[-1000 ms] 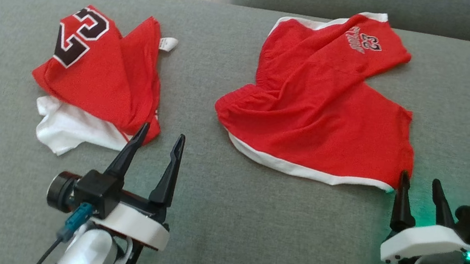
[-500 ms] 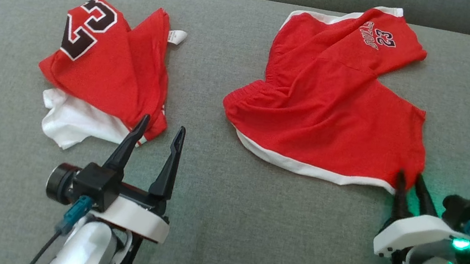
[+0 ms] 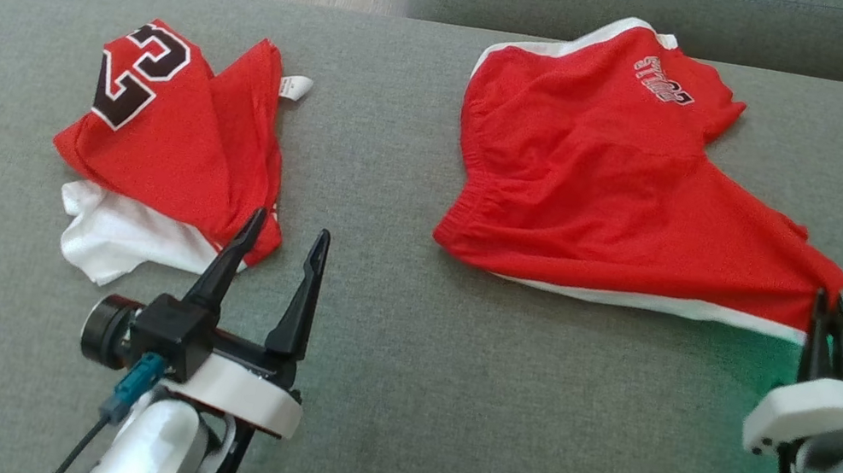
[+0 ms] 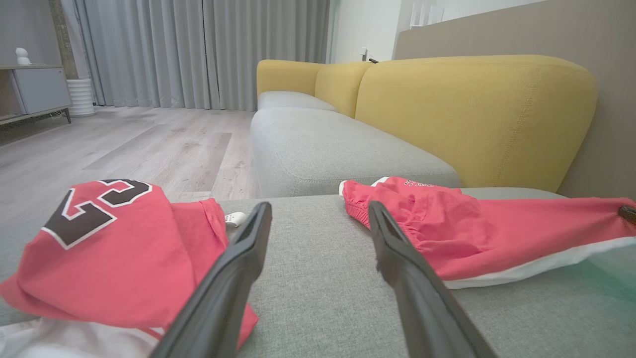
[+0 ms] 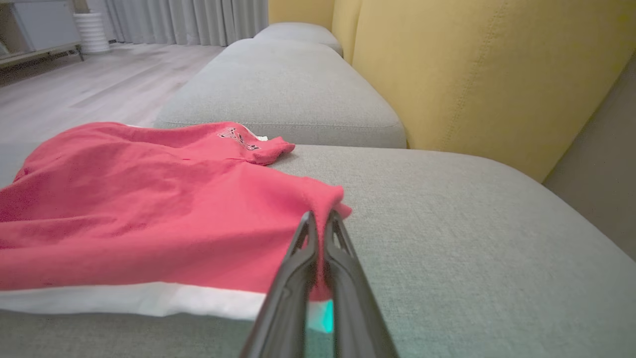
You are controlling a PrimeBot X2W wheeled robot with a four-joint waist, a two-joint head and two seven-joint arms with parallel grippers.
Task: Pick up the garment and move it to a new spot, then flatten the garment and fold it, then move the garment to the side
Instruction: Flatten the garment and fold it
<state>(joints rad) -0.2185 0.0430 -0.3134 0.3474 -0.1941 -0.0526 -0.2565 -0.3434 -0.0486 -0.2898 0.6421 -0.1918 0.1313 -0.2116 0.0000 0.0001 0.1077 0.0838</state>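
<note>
You have 1 grey sofa cushion [image 3: 381, 368] carrying 2 red garments: the shorts [image 3: 611, 192] on the right and the jersey [image 3: 179, 133] on the left, which half hides 1 white cloth [image 3: 109, 238]. Of 2 grippers, the right gripper [image 3: 828, 301] pinches the shorts' near right corner, and the left gripper [image 3: 291, 224] stands spread by the jersey. The shorts' print is unreadable.

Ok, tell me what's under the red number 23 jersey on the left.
White cloth sticks out from beneath the red jersey at its near edge, lying on the grey cushion. How far it extends underneath, and whether anything else lies there, the jersey hides.
</note>
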